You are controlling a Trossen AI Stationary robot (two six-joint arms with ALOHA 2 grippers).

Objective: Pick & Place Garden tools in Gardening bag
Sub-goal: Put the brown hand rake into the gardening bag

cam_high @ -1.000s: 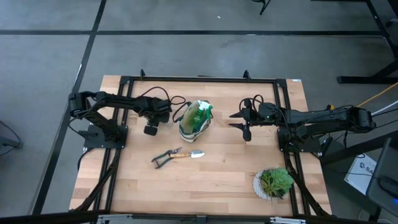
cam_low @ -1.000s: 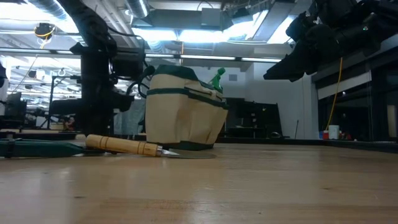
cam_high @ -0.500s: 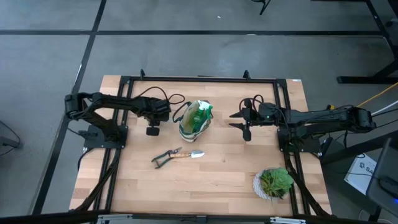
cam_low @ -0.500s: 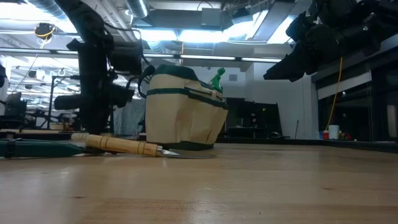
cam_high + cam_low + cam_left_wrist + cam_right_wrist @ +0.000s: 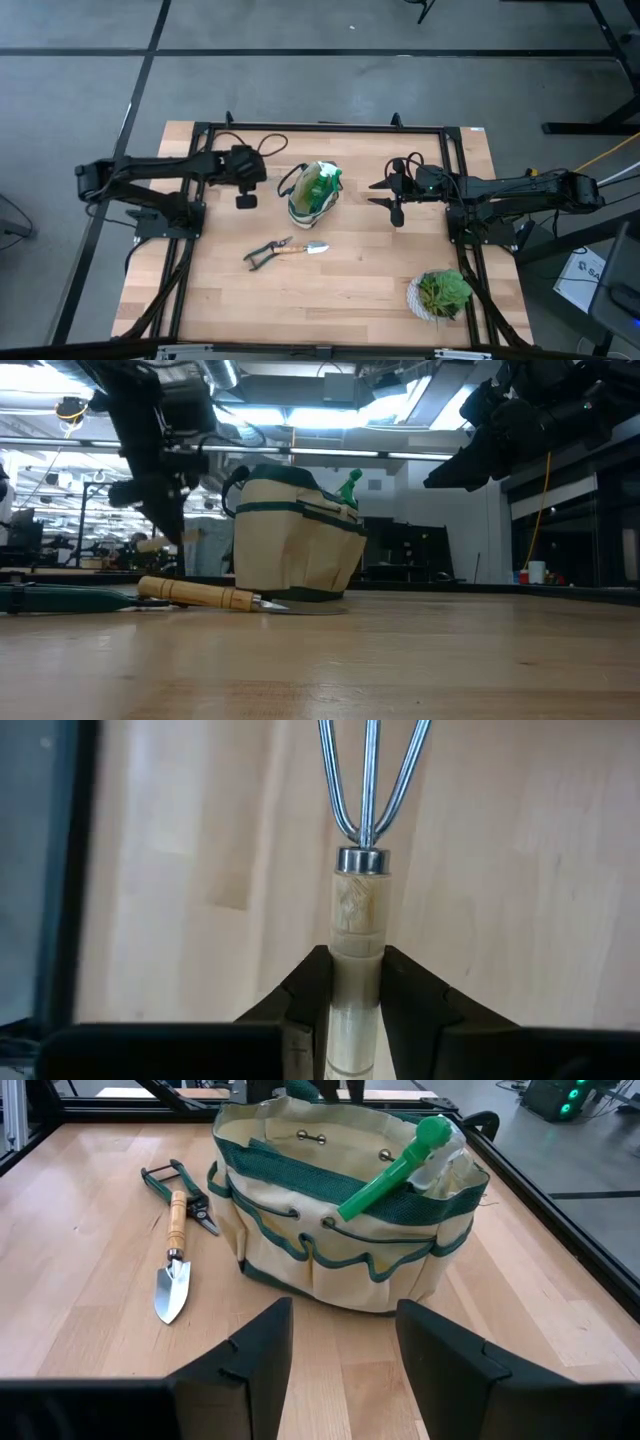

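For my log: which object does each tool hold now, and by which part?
The left tool grips a metal-pronged hand fork by its wooden handle. The right tool is open and holds nothing.

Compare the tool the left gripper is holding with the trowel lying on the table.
The held tool ends in thin silver prongs, while the trowel ends in a flat, pointed blade. The held tool is clamped by its handle in the left gripper, above the table; the trowel lies flat on the wood beside the pruning shears, with no gripper on it. Both have light wooden handles and silver metal heads.
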